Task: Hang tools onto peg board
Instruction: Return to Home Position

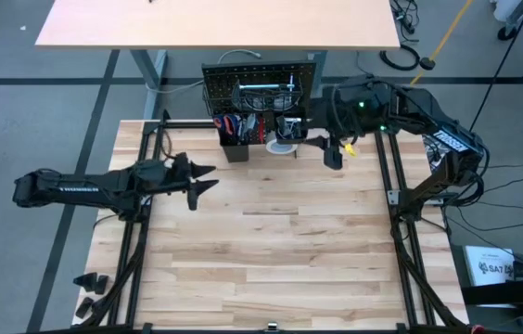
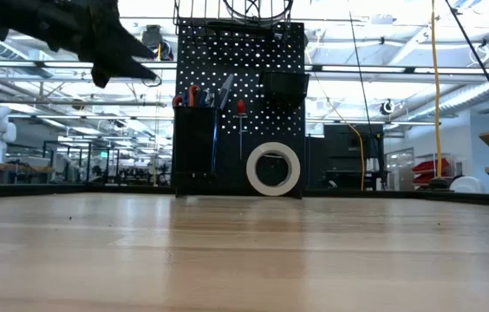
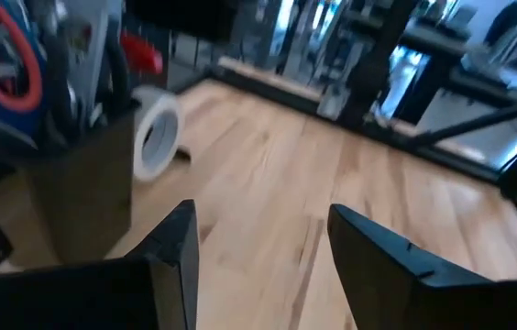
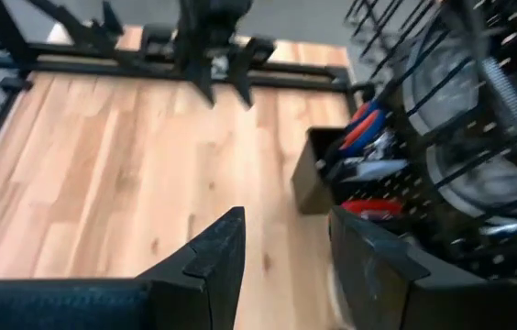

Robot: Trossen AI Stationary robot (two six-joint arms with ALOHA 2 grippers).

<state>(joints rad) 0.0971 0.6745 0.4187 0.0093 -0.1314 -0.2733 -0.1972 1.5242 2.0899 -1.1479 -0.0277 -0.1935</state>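
Note:
The peg board [image 1: 260, 88] stands upright at the table's far edge, with bins [image 1: 235, 139] at its foot holding red-handled tools [image 2: 194, 94]. A white tape roll [image 2: 273, 168] stands on its edge on the table and leans against the board's foot. My left gripper [image 1: 208, 178] hovers open above the table, left of the board, with nothing between its fingers [image 3: 178, 240]. My right gripper [image 1: 333, 156] hangs open just right of the board, high over the table, and is empty too [image 4: 286, 225].
A small yellow item [image 1: 350, 147] hangs on the right gripper. Black frame rails [image 1: 401, 199] run along both table sides. A second table [image 1: 215, 23] stands beyond the board. Bare wood [image 1: 271, 250] spreads over the middle and near part.

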